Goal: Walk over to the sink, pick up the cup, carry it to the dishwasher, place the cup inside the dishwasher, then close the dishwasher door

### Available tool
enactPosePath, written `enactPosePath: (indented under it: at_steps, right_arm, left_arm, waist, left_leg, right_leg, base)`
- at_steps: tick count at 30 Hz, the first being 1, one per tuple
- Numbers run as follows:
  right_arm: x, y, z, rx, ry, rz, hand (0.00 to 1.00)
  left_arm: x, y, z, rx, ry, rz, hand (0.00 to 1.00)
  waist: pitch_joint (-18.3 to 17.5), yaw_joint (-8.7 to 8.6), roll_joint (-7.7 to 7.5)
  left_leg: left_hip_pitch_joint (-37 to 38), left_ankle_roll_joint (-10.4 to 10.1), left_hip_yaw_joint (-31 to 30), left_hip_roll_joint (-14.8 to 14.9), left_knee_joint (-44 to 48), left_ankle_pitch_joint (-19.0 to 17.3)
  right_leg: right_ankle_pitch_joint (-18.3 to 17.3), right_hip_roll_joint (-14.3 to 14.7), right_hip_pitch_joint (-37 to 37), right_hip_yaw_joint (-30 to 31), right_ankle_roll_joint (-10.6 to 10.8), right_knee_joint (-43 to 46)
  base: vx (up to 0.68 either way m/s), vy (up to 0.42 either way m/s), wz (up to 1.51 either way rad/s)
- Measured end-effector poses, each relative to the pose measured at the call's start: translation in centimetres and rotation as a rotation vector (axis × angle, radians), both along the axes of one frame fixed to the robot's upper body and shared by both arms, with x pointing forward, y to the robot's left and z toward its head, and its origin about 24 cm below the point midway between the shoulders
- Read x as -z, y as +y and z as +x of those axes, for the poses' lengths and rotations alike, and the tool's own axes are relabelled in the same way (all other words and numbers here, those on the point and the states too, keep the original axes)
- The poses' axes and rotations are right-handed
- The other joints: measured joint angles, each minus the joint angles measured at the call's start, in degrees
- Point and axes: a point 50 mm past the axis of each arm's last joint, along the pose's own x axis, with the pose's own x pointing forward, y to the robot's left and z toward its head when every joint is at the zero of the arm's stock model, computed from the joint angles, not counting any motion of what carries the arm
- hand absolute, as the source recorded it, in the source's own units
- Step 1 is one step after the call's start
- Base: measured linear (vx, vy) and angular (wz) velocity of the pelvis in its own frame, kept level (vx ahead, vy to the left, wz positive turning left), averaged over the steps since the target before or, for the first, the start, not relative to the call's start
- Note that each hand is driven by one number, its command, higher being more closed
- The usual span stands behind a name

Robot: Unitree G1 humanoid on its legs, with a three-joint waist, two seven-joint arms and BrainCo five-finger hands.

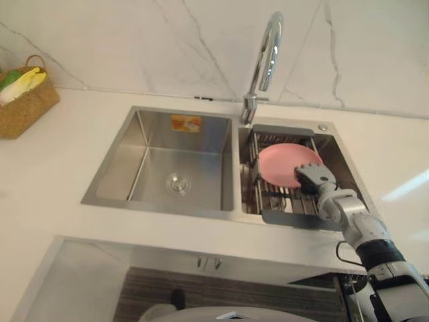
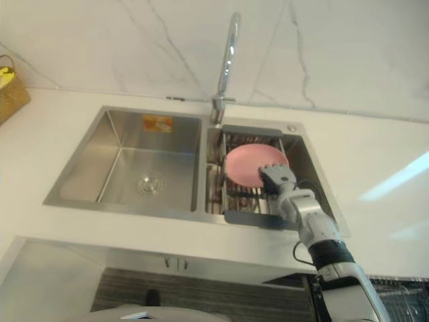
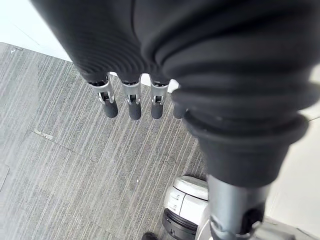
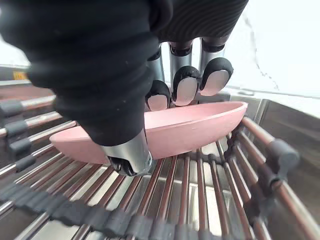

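A shallow pink bowl lies on the metal rack in the sink's right basin; I see no cup. My right hand is on the bowl's near edge. In the right wrist view its fingertips curl over the bowl's rim and the thumb presses the outer wall below, so the rim is pinched. The bowl still rests on the rack bars. My left hand hangs low over the grey striped floor with straight fingers and holds nothing.
A tall chrome faucet rises behind the divider between the basins. The left basin holds only its drain. A woven basket stands on the white counter at the far left, against the marble wall.
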Motion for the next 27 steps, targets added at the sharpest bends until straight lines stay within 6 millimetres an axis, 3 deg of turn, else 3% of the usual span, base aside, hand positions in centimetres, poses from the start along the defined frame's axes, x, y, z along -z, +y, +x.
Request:
enactPosePath:
  at_steps: [5, 15, 16, 27]
  right_arm:
    - [-2.3, 0.7, 0.5, -0.052, -0.089, -0.023, 1.00]
    - [-3.5, 1.0, 0.5, -0.070, -0.135, -0.006, 1.00]
    - [-3.5, 0.9, 0.5, -0.066, -0.136, -0.006, 0.00]
    - [-3.2, 0.5, 0.6, -0.018, -0.065, 0.085, 0.00]
  left_arm:
    - [0.0, -0.2, -0.1, 0.006, -0.006, -0.018, 0.00]
    - [0.0, -0.4, -0.1, 0.030, -0.001, -0.026, 0.00]
    - [0.0, -0.4, -0.1, 0.029, 0.000, -0.026, 0.00]
    - [0.0, -0.4, -0.2, 0.029, 0.002, -0.022, 0.00]
  waist:
    - [0.0, -0.45, 0.46]
    - [0.0, -1.15, 0.51]
    - [0.0, -1.22, 0.51]
    - [0.0, -1.26, 0.53]
  left_leg:
    - [0.0, 0.0, 0.4, 0.1, 0.0, 0.0]
    - [-0.1, 0.0, 1.6, 0.3, 0.0, 0.0]
    - [-0.1, 0.0, 1.7, 0.3, 0.0, 0.0]
    - [-0.1, 0.0, 1.8, 0.4, 0.0, 0.1]
  right_leg:
    - [0.1, 0.1, -0.2, 0.5, 0.0, 0.0]
    - [0.4, 0.2, -0.9, 1.8, -0.1, 0.0]
    - [0.5, 0.2, -1.1, 1.9, -0.1, 0.0]
    - [0.6, 0.2, -0.8, 1.9, -0.2, 0.0]
  base:
    - [0.00, 0.002, -0.03]
    - [0.00, 0.003, -0.06]
    - [0.00, 0.000, 0.00]
    - [0.00, 0.000, 0.00]
